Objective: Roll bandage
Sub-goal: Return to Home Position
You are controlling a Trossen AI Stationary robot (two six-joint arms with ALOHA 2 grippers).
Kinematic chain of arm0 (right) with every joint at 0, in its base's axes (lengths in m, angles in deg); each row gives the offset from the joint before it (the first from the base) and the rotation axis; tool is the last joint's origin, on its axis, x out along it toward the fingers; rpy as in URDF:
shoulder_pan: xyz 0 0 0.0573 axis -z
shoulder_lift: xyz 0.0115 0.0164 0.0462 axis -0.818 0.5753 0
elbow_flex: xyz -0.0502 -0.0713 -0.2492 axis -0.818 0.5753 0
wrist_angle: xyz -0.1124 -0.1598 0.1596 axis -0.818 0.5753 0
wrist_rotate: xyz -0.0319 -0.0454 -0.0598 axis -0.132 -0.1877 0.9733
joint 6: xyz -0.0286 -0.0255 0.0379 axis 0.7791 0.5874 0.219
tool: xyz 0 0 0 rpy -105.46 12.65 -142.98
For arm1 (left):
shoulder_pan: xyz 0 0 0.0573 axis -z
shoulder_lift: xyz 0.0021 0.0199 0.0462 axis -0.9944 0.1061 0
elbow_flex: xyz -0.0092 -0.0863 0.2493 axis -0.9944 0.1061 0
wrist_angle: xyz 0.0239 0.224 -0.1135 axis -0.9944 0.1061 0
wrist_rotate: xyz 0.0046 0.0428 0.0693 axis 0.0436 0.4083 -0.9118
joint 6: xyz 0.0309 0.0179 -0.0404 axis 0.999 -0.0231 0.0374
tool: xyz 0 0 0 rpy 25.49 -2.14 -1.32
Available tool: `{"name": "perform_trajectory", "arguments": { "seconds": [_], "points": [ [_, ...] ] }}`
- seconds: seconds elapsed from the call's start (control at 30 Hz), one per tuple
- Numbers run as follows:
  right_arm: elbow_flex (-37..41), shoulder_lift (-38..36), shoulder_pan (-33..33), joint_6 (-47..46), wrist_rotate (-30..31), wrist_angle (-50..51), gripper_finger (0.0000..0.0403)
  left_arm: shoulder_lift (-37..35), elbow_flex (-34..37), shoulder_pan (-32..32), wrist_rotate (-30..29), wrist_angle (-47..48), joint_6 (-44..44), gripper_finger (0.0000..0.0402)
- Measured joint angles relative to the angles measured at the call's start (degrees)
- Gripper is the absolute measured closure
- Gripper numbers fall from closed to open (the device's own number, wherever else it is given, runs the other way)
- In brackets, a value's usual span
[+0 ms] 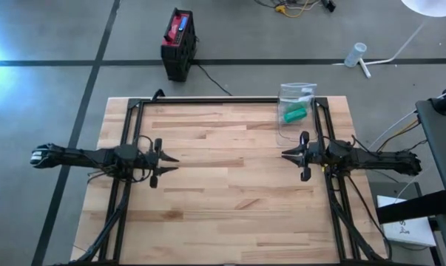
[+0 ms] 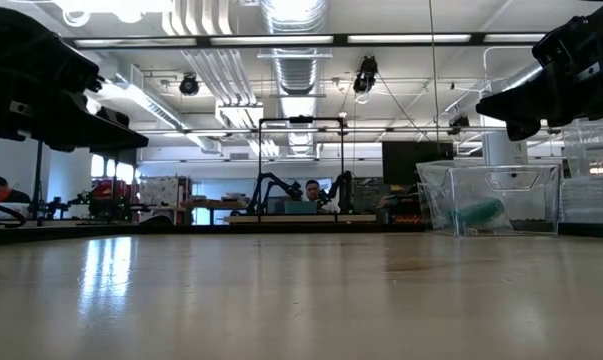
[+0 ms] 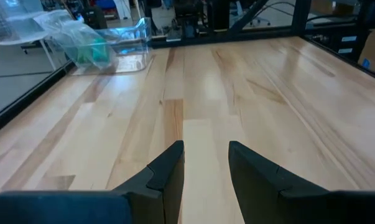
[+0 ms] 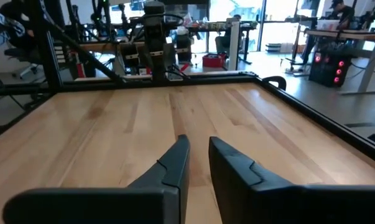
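A green bandage (image 1: pixel 295 113) lies inside a clear plastic container (image 1: pixel 285 131) that stands on the wooden table near its far right corner. The low view shows the bandage (image 2: pixel 476 212) too, and so does the left wrist view (image 3: pixel 91 50). My left gripper (image 1: pixel 172 163) hovers over the table's left side, pointing toward the right edge, fingers (image 3: pixel 168 165) open with nothing between them. My right gripper (image 1: pixel 285 155) hovers at the right side, just nearer than the container, pointing toward the left edge. Its fingers (image 4: pixel 175 158) stand a narrow gap apart around nothing.
Black frame rails run along the table's left (image 1: pixel 126 148), right (image 1: pixel 322 133) and far (image 1: pixel 223 100) sides. Bare wood (image 1: pixel 230 170) lies between the two grippers. A red and black box (image 1: pixel 178 41) sits on the floor beyond the far edge.
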Motion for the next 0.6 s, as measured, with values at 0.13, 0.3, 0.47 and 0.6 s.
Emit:
{"name": "perform_trajectory", "arguments": {
  "seconds": [0.13,0.3,0.47,0.6],
  "points": [
    [0.0,0.0,0.0,0.0,0.0,0.1,0.0341,1.3,0.0,0.0,0.0,0.0,0.0,0.0285],
    [0.0,0.0,0.0,0.0,0.0,0.1,0.0332,2.7,0.0,0.0,0.1,0.0,0.0,0.0285],
    [0.0,0.0,0.0,0.0,0.0,0.1,0.033,4.0,0.0,0.0,0.3,0.0,0.0,0.0285],
    [0.0,0.0,0.0,0.0,0.0,0.1,0.0338,4.8,0.0,0.0,0.3,0.0,0.0,0.0285]
  ]
}}
